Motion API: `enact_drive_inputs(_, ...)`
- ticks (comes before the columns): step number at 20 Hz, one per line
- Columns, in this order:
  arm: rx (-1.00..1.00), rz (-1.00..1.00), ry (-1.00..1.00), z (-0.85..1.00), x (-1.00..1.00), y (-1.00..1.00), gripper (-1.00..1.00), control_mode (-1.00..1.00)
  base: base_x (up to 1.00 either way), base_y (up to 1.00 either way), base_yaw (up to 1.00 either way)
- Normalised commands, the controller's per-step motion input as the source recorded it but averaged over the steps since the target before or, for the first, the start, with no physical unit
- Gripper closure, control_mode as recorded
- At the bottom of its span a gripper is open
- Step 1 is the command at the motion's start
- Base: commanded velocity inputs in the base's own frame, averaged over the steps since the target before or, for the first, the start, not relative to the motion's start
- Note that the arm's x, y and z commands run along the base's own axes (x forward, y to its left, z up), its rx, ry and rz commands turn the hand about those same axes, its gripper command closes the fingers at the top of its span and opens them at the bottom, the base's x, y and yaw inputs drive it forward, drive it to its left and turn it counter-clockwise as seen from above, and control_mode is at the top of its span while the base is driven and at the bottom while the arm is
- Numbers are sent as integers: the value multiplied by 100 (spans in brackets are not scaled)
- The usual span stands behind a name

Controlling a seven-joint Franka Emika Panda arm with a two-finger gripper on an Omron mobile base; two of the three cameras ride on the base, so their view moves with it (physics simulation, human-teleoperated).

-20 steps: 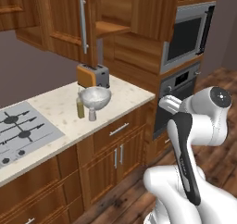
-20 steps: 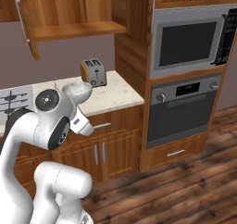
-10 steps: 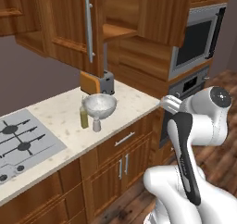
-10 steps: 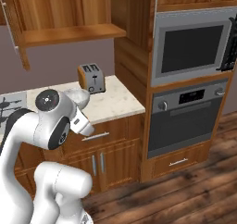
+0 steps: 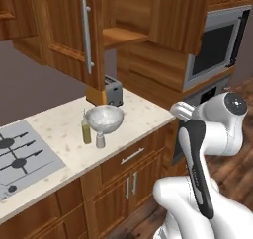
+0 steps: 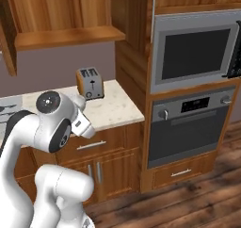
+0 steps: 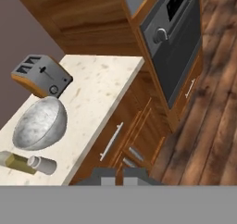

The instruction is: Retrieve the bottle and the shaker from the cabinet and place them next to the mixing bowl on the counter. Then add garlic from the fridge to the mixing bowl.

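At the far left of the left base view, a grey gas hob point(image 5: 20, 156) is set into the beige speckled counter point(image 5: 138, 117). Next to its right, the bottle point(image 5: 86, 130) of yellow-green oil and the small pale shaker point(image 5: 100, 140) are stood upright just beside the mixing bowl point(image 5: 104, 118), the shaker close against the bowl's near side and the bottle at its left. Behind the bowl an orange-sided toaster point(image 5: 106, 91) is placed by the wall. Above them the cabinet point(image 5: 123, 35) is seen with its door swung open, the long silver handle point(image 5: 86, 35) hanging over the bowl, and its shelf bare. Farther right a microwave point(image 5: 217, 40) is built in over an oven point(image 6: 188, 126). In the hand view the gripper point(image 7: 118, 177) is held out over the cupboard fronts, well apart from the bowl, with its two dark fingertips brought together and nothing between them.
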Motion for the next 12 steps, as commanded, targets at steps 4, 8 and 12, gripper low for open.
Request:
enact_drive_inputs(4,0,0,0,0,0,0,100,100,43,-19,12)
enact_drive_inputs(8,0,0,0,0,0,0,100,100,42,-13,12)
enact_drive_inputs(12,0,0,0,0,0,0,100,100,41,-10,13)
